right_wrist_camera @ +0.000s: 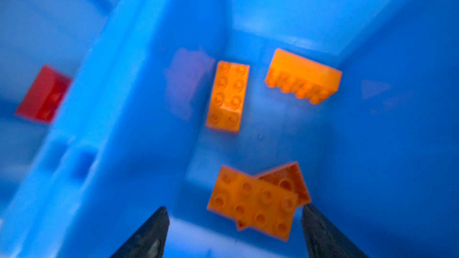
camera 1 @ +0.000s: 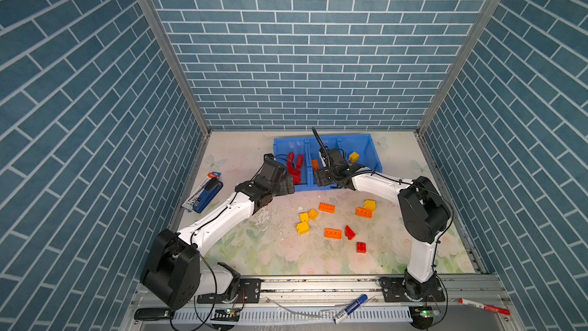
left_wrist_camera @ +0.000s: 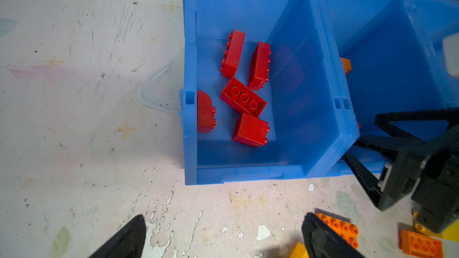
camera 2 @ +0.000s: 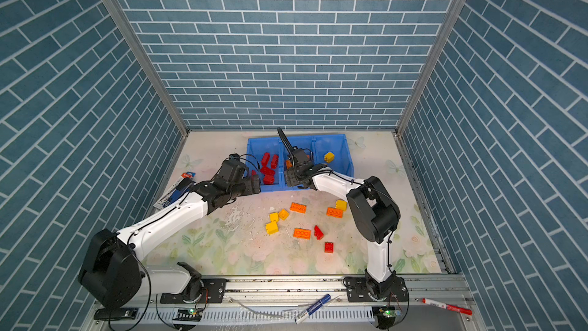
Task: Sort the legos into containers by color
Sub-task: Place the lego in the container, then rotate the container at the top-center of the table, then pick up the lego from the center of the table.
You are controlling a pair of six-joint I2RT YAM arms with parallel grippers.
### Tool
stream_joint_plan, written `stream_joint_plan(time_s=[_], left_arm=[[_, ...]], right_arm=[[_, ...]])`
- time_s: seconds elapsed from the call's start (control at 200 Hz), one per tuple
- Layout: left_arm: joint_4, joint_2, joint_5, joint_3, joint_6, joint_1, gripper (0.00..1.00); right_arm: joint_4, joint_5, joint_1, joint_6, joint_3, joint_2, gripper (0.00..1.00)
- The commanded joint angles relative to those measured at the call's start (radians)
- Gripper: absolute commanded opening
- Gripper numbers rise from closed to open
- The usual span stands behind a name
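Right wrist view: right fingers spread above orange legos.

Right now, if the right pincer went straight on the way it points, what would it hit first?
Most likely the nearest orange brick, which lies straight ahead of the open right pincer inside the middle bin. The picture is blurred, so I cannot tell how far off the brick is.
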Motion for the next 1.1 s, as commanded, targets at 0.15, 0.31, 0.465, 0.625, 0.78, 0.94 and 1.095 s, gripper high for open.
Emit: stream_joint_plan(time_s=[0.15,0.31,0.465,0.625,0.78,0.94,1.095], left_arm=[[-0.045,0.061,-0.054,0.028,-0.055,0.027,0.99],[-0.133,0.161,-0.104,0.114,-0.070,0.040,0.99],[-0.195,0.232,-0.166,0.179,-0.105,0.056,0.99],[-0.180,0.257,-0.196,0.187,-0.111,0.064,0.99],[-0.200,0.278,-0.234,0.197,-0.132,0.080,0.99],[-0.224,0.297,-0.267,0.201,-0.153,0.105,0.99],[-0.228,0.317,-0.270,0.207,-0.151,0.127,0.99]], right_arm=[[-0.074,-0.240,0.060,-0.225,-0.275,-0.225,0.85],[-0.144,-0.272,0.063,-0.322,-0.298,-0.198,0.84],[-0.156,-0.223,0.064,-0.385,-0.274,-0.153,0.83],[-0.204,-0.185,0.064,-0.435,-0.217,-0.086,0.79],[-0.215,-0.169,0.075,-0.452,-0.197,-0.056,0.69],[-0.250,-0.097,0.085,-0.456,-0.179,-0.040,0.49],[-0.255,-0.082,0.087,-0.450,-0.178,-0.090,0.38]])
